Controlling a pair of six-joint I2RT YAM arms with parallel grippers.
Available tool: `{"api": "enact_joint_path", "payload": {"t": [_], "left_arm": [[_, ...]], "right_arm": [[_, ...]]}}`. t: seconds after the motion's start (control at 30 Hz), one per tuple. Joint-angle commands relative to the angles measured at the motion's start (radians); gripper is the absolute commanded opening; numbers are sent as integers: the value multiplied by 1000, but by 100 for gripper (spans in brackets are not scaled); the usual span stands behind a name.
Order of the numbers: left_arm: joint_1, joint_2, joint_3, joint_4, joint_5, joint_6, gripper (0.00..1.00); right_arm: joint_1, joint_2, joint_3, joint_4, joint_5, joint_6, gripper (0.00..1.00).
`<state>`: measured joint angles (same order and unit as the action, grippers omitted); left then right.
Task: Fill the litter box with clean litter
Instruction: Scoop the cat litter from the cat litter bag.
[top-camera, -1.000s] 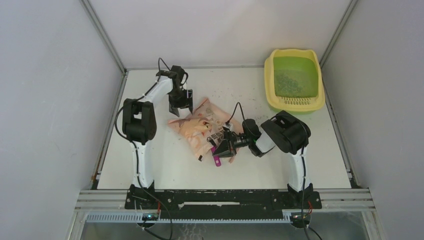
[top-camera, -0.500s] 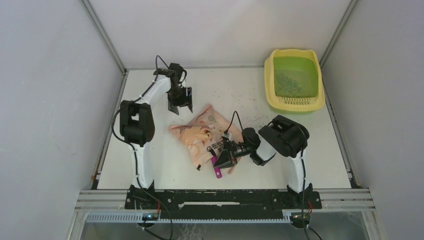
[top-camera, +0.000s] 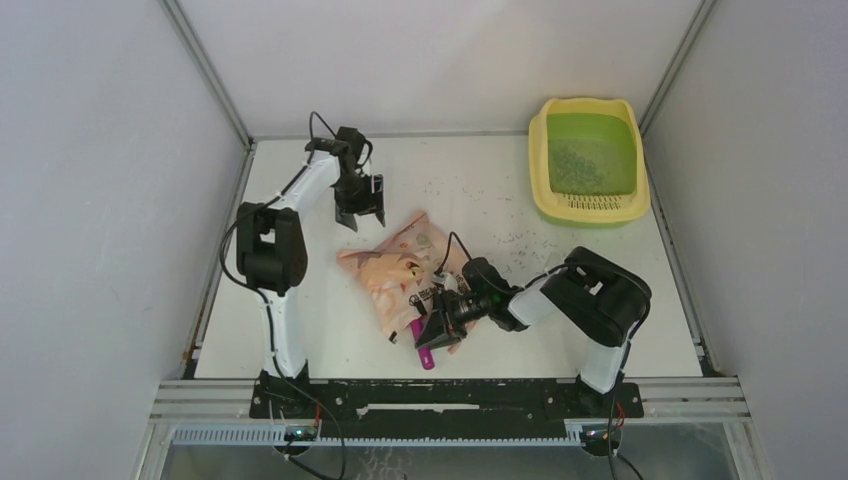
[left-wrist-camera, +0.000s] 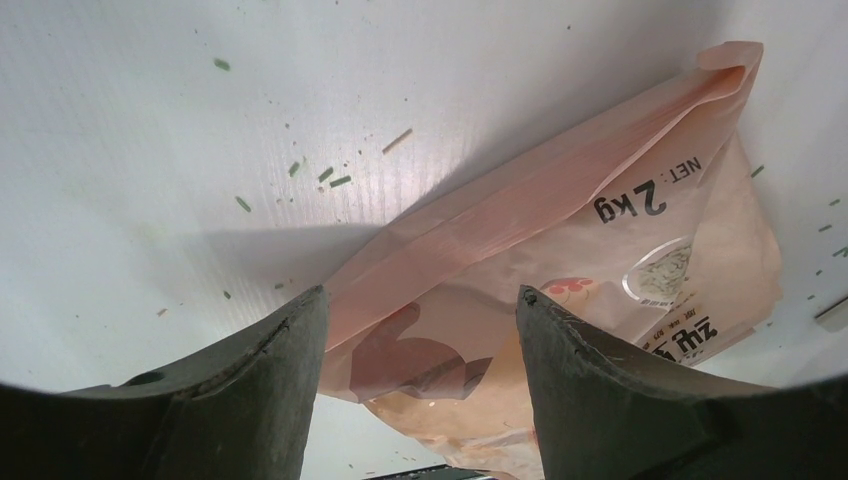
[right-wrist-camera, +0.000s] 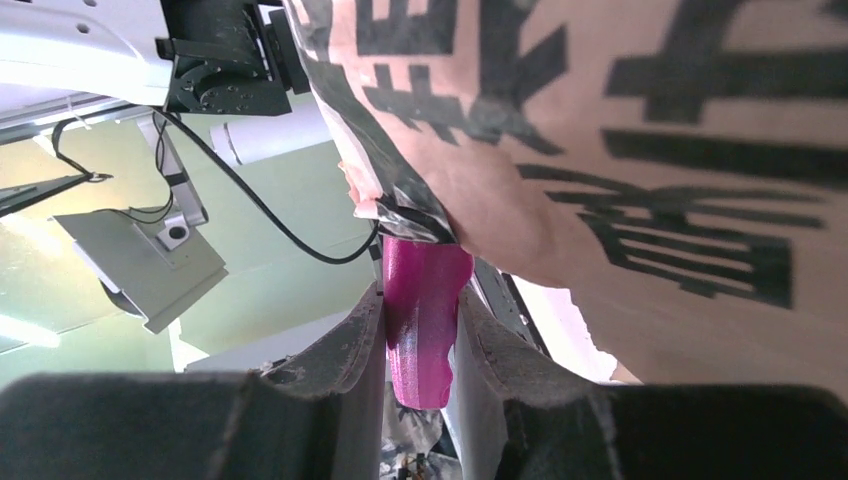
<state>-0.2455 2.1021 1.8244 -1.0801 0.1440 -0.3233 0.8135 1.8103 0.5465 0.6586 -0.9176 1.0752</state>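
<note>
Jaws of the left claw (top-camera: 358, 214) stand wide apart and hold nothing. It points down over the left far part of the white tabletop (top-camera: 320, 330), just beyond the far edge of a peach-pink printed bag (top-camera: 398, 265). In the left wrist view the claw (left-wrist-camera: 415, 300) frames the bag's (left-wrist-camera: 610, 230) folded, sealed edge, which lies flat below and between the two dark fingers (left-wrist-camera: 270, 350); neither finger appears to touch it. "2 kg" is printed on the bag, and a few green-grey crumbs lie on the bare surface beside it.

The bag lies flat near the middle of the tabletop. At its near right corner the right claw (top-camera: 440, 325) is closed narrowly on the handle of a magenta cutter (top-camera: 424, 355), whose free end sticks out toward the near edge. In the right wrist view the claw (right-wrist-camera: 418, 300) pinches the cutter (right-wrist-camera: 420, 310) on both sides, and the cutter's other end is at the black-printed edge of the bag (right-wrist-camera: 640, 150).

Loose granules (top-camera: 470, 190) are scattered over the tabletop between the bag and the far right corner. There stands the litter box (top-camera: 592, 203), well apart from both claws, with its slotted yellow step facing the near side. A thin patch of litter (top-camera: 578, 160) lies in its green basin, with much of the floor bare.
</note>
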Motion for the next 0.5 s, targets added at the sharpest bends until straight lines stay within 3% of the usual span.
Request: {"api": "enact_joint_path", "payload": {"t": [0.0, 0.33, 0.47], "left_arm": [[6, -90, -26, 6, 25, -4, 73], [6, -114, -43, 7, 30, -2, 73], [5, -118, -53, 10, 30, -2, 73]], "right_arm": [[42, 5, 27, -16, 19, 16, 0], [122, 12, -39, 260, -15, 125, 0], [128, 63, -92, 488, -66, 238, 0]]}}
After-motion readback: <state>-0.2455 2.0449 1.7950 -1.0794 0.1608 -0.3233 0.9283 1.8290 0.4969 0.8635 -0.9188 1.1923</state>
